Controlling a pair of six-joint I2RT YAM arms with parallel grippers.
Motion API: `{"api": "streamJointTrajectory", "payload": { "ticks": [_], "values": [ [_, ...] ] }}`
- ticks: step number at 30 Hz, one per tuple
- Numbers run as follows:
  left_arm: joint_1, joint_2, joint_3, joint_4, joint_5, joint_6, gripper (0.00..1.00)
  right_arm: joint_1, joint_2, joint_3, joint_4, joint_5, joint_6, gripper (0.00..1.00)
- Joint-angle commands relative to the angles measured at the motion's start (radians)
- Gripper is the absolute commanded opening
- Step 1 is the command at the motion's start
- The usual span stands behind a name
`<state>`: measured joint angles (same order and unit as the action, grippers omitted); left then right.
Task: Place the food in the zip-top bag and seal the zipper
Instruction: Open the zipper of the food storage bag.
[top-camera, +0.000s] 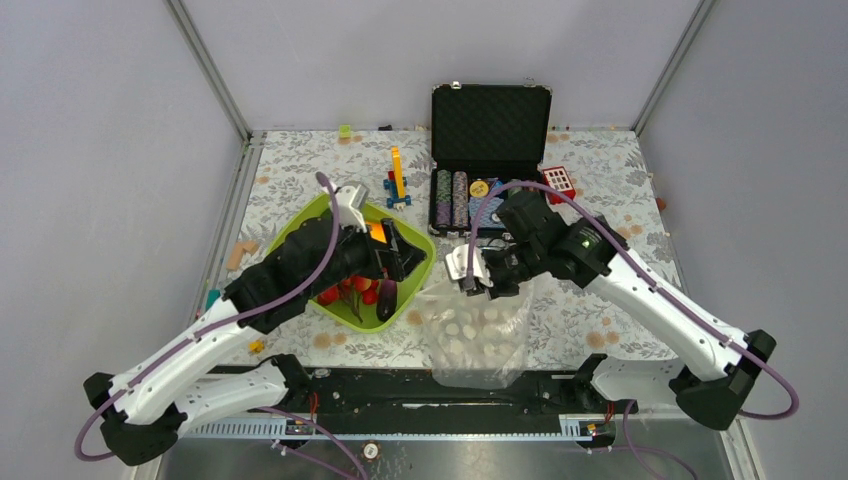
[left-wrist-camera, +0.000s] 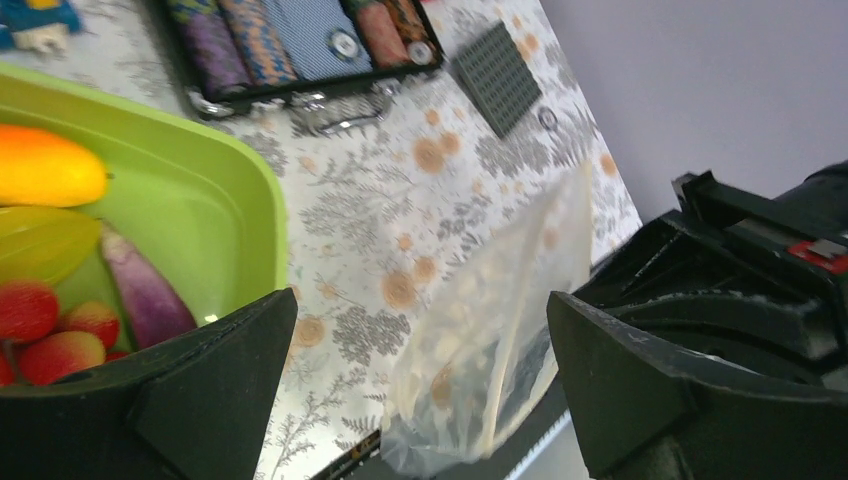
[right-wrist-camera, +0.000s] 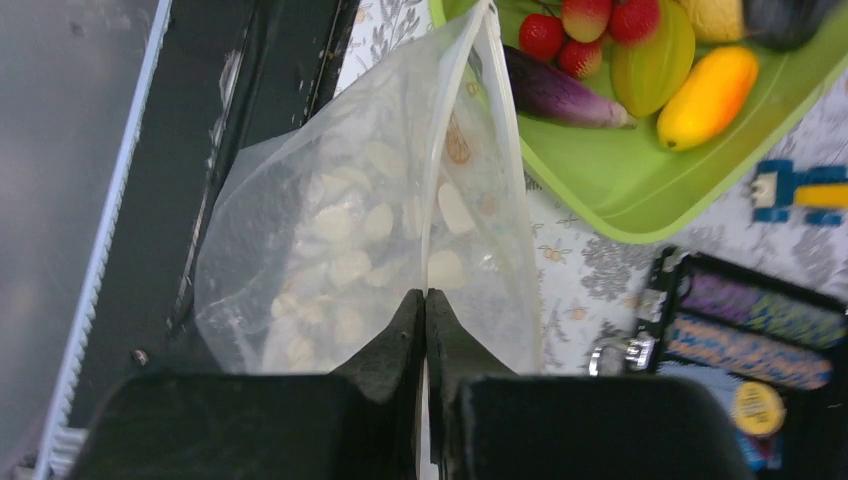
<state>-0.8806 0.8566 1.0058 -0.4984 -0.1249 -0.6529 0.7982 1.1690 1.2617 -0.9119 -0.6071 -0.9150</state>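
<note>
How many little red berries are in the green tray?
4 small red plastic berries, clustered in the lime-green plastic tray beside the purple toy eggplant; others at. More may hide past the picture's edge.

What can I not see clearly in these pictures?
Top view: the left arm covers much of the green tray, hiding some food.
Right wrist view: the right pincer hides the zip-top bag edge it clamps.
Left wrist view: the left edge cuts off the tray.

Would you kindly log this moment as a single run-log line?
right gripper: shut on zip-top bag edge | left gripper: open above lime-green tray | food: in tray, none bagged
</note>
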Motion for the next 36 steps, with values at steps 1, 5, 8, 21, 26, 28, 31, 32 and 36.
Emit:
{"api": "streamJointTrajectory", "payload": {
  "ticks": [1, 5, 8, 21, 26, 28, 31, 32, 36],
  "values": [
    [-0.001, 0.09, 0.092, 0.001, 0.236, 0.072, 0.99, 0.08, 0.072, 0.183, -0.231, 0.063, -0.276, 0.0],
    [-0.001, 0.162, 0.115, 0.008, 0.384, 0.116, 0.99, 0.107, 0.093, 0.261, -0.319, 0.068, -0.406, 0.0],
    [-0.001, 0.193, 0.1, 0.04, 0.482, 0.13, 0.99, 0.12, 0.1, 0.266, -0.332, 0.074, -0.432, 0.0],
    [0.0, 0.279, 0.129, 0.098, 0.458, 0.167, 0.99, 0.147, 0.185, 0.292, -0.346, 0.107, -0.41, 0.0],
    [0.0, 0.327, 0.163, 0.083, 0.48, 0.215, 0.99, 0.151, 0.183, 0.29, -0.329, 0.094, -0.409, 0.0],
    [0.0, 0.361, 0.18, 0.068, 0.504, 0.227, 0.99, 0.153, 0.176, 0.282, -0.325, 0.082, -0.418, 0.0],
    [-0.003, 0.404, 0.185, 0.066, 0.504, 0.255, 0.99, 0.153, 0.166, 0.27, -0.313, 0.081, -0.416, 0.0],
    [-0.004, 0.412, 0.186, 0.066, 0.496, 0.265, 0.99, 0.153, 0.162, 0.265, -0.307, 0.084, -0.401, 0.0],
    [-0.012, 0.442, 0.193, 0.062, 0.469, 0.297, 0.85, 0.153, 0.129, 0.218, -0.276, 0.093, -0.374, 0.0]
  ]
}}
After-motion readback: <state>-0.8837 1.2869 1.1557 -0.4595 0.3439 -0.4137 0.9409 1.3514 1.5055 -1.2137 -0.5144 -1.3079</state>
